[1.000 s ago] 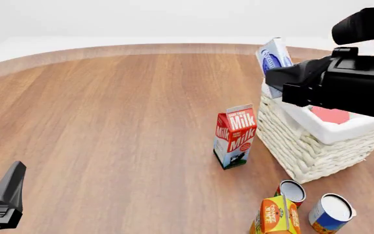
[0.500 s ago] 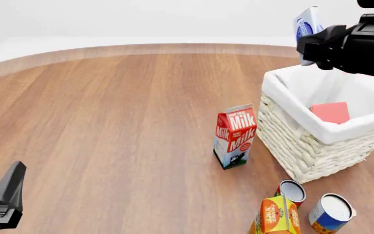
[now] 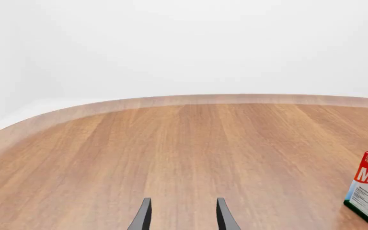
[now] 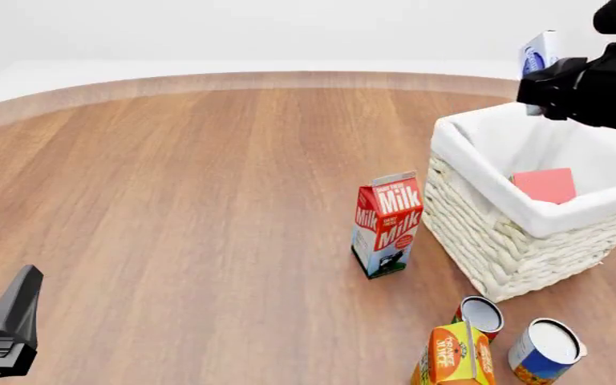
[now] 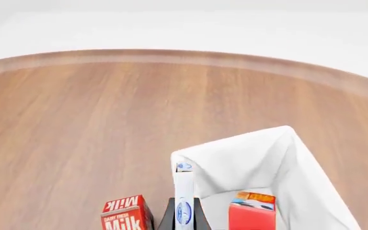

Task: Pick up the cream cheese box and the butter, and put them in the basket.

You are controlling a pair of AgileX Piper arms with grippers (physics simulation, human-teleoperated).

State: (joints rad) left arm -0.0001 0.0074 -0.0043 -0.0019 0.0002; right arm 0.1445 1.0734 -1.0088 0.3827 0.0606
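I have the right gripper (image 5: 184, 221) pinching the cream cheese box (image 4: 538, 51) high over the basket (image 4: 500, 241) — butter (image 4: 545, 184) already inside — left gripper (image 3: 182, 215) idle, spread.

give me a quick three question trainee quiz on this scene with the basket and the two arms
1. True or false: the red butter box already lies inside the cream-white woven wicker basket.
2. Which gripper holds the small flat white cream cheese box with the blue oval logo? A) left gripper B) right gripper
3. Fill in: the red-and-white milk carton stands upright on the wooden table, just ____ the basket.

Key: 1 true; 2 B; 3 outside (beside).
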